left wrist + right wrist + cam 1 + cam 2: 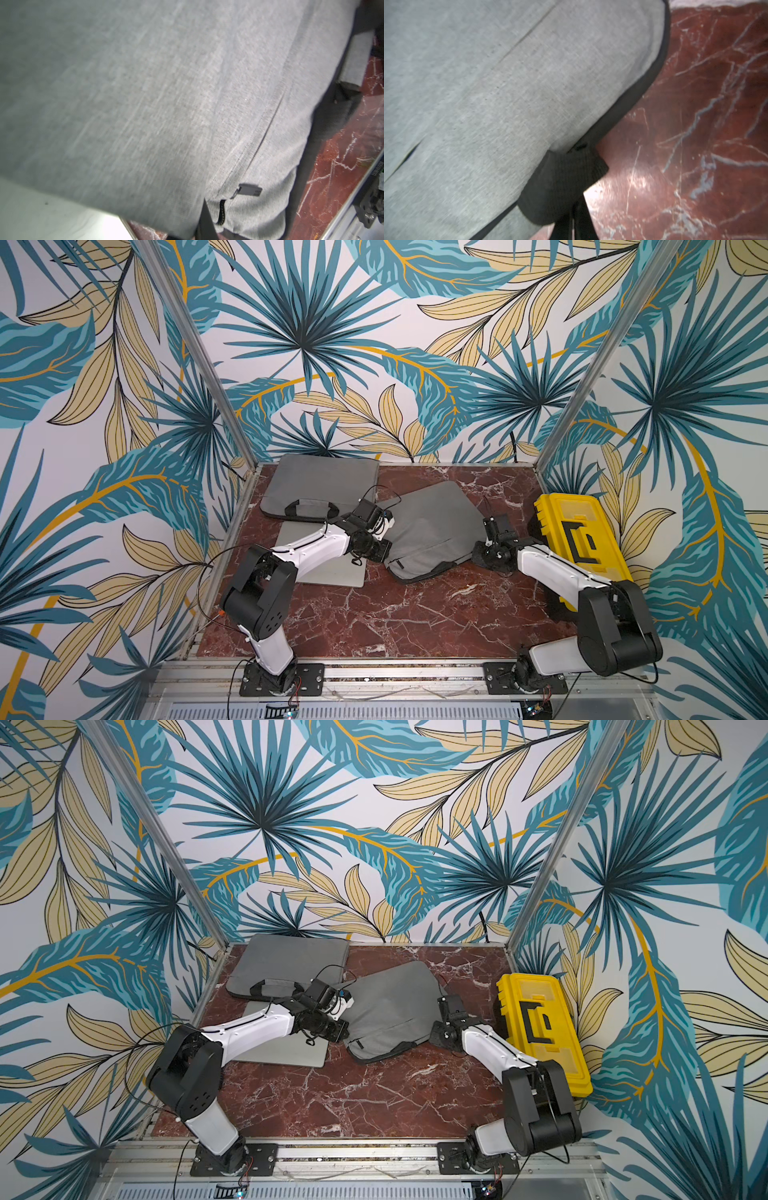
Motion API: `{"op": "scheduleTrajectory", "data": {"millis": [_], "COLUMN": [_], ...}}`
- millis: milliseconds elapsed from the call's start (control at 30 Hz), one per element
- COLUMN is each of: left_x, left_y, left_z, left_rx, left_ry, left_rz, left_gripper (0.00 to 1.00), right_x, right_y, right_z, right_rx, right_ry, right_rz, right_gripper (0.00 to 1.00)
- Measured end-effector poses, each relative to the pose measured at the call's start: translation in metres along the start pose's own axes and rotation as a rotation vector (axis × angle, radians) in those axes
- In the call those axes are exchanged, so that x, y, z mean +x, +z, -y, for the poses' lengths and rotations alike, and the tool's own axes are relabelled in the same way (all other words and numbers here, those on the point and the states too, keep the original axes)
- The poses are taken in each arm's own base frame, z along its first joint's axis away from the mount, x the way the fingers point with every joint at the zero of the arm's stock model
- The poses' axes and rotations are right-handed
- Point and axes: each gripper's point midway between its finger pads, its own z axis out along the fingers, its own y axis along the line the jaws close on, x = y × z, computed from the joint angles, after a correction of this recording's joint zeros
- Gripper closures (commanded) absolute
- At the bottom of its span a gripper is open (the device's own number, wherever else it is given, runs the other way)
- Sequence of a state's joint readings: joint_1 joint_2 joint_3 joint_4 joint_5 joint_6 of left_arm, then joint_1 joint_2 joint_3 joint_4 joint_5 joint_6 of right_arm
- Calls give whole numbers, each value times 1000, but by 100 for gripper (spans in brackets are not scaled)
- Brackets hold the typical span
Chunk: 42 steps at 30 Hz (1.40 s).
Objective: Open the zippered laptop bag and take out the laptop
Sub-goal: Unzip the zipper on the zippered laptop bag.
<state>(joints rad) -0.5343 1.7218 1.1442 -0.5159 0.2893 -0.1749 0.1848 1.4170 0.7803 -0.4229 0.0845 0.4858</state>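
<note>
Both arms reach low and inward over the marble surface [395, 614], meeting at the grey laptop bag [428, 526] in the centre. The left gripper [380, 551], closed, sits at the bag's left near corner, and fabric hides what, if anything, it pinches. The right gripper [572, 222] is clamped on the bag's black tab [564, 182]. A silver laptop [328, 574] lies to the left, partly under the left arm [307, 547].

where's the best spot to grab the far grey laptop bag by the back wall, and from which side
Take the carry handle on the near long edge of the far laptop bag. The bag lies flat with smooth faces, and that strap loop is its only raised part. Come from above on the near side, closing across the strap.
</note>
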Motion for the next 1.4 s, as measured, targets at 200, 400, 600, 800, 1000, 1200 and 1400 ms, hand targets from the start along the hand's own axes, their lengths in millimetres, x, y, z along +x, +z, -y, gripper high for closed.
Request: {"op": "scheduleTrajectory", "data": {"millis": [200, 400, 600, 800, 1000, 1200, 1400], "left_x": [-2, -21, -39, -64, -75, -92, -72], "left_y": [6, 7, 13, 26, 41, 34, 11], "left_z": [-17, -25, -27, -34, -38, -53, -50], "left_rx": [-25, -55, -71, -94, -91, -93, -85], "left_ry": [-54, -72, -91, -112, -165, -244, -322], "left_rz": [-6, 21, 41, 62, 69, 152, 180], "left_gripper": [100, 100, 100, 99, 80, 50, 20], "right_x": [16, 30, 41, 52, 58, 62, 63], "right_y": [-15, -26, -30, -28, -21, -15, -12], "right_z": [-5, -2, 2, -1, 0, 5, 5], "right_rx": [-5, -12, -8, -4, -3, 29, 37], "right_ry": [-26, -22, -4, -11, 21, 40, 48], "right_rz": [-9, -8, -15, -33, -32, -49, -55], "right_gripper": [100, 100, 100, 100, 100, 100, 100]}}
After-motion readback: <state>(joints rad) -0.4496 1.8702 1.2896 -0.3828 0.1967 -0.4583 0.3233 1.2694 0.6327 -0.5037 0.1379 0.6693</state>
